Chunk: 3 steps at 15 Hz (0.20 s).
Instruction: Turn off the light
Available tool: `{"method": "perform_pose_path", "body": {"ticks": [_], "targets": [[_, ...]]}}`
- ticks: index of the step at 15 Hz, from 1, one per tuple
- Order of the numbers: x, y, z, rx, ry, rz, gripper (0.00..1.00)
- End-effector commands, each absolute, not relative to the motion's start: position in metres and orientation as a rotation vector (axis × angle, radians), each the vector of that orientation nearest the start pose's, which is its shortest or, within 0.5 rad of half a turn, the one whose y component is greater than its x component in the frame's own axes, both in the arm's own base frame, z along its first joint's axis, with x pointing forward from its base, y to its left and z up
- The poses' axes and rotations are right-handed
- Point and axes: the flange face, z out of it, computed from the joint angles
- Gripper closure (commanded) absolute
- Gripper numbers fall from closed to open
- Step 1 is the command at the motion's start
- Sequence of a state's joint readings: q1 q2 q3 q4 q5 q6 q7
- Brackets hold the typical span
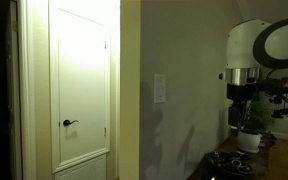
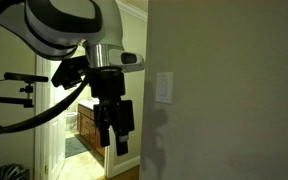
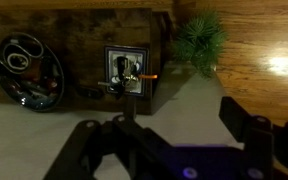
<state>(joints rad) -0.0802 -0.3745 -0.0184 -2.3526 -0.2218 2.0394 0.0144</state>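
The light switch is a small white upright plate on the grey wall, seen in both exterior views (image 1: 160, 88) (image 2: 164, 88). No lamp shows. My gripper (image 2: 114, 143) hangs with its fingers pointing down, away from the wall and a little lower than the switch. It also shows in an exterior view (image 1: 241, 108), well to the switch's right. In the wrist view the gripper (image 3: 174, 135) is open and empty, and the camera looks down at a counter. The switch is out of the wrist view.
A white door (image 1: 82, 85) with a black lever (image 1: 69, 123) stands left of the switch. A small potted plant (image 1: 251, 127) (image 3: 199, 40), a dark patterned plate (image 3: 26, 70) and a small dark box (image 3: 130, 72) sit on the surface below my gripper.
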Motion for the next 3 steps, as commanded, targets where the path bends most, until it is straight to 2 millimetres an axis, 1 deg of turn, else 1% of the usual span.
{"method": "perform_pose_path", "body": {"ticks": [1,2,3], "targets": [[0.4356,-0.0561,0.4803,-3.339,0.03,-0.071,0.07],[0.4343,-0.0562,0.4801,-3.34,0.03,-0.064,0.01],[0.4338,-0.0562,0.4802,-3.34,0.03,-0.063,0.0]]}}
